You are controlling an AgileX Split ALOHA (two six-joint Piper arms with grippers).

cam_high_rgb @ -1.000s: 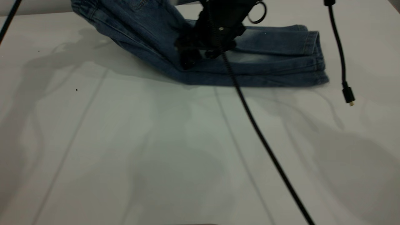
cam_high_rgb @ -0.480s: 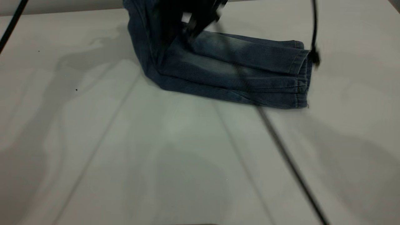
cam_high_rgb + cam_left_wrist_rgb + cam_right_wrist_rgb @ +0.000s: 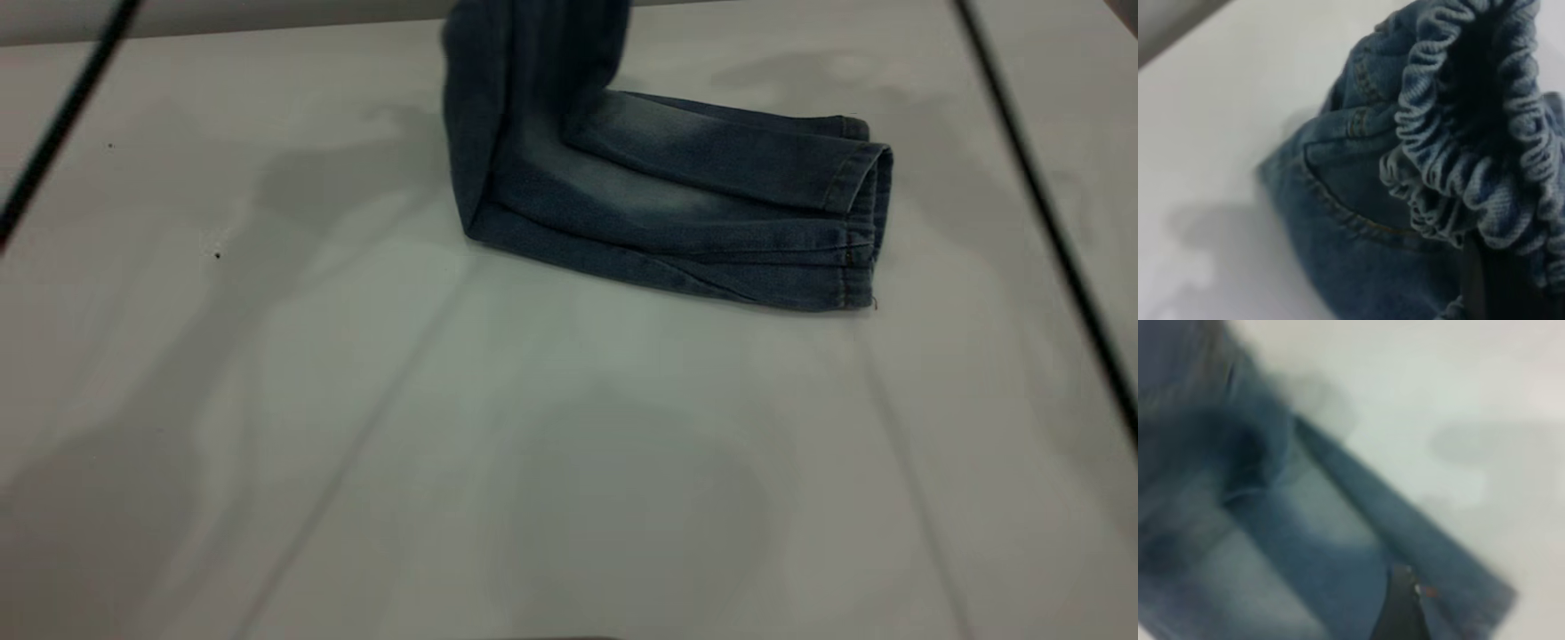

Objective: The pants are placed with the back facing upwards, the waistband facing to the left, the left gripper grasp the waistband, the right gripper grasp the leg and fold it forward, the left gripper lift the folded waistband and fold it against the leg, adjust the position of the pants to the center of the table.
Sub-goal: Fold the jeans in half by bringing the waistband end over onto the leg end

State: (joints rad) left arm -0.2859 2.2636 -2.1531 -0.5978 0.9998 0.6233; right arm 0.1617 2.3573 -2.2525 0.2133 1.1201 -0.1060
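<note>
The left gripper's fingers (image 3: 1478,280) show only as a dark sliver beneath the bunched waistband (image 3: 1471,133); whether they clamp it I cannot tell. The right gripper (image 3: 1401,607) is a blurred dark tip over denim, its state unclear. The pants (image 3: 622,178) rise upward at the waist end, while the leg (image 3: 711,200) lies flat on the white worktop (image 3: 444,444), hems toward the right.

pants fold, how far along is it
Done so far, apparently: the pants are doubled lengthwise, both hems stacked at the right end on the table. In hand: the waistband end is lifted, the upper part rising out of the exterior view's top. Left: lay it down onto the leg, then centre the bundle, which sits toward the far edge.
</note>
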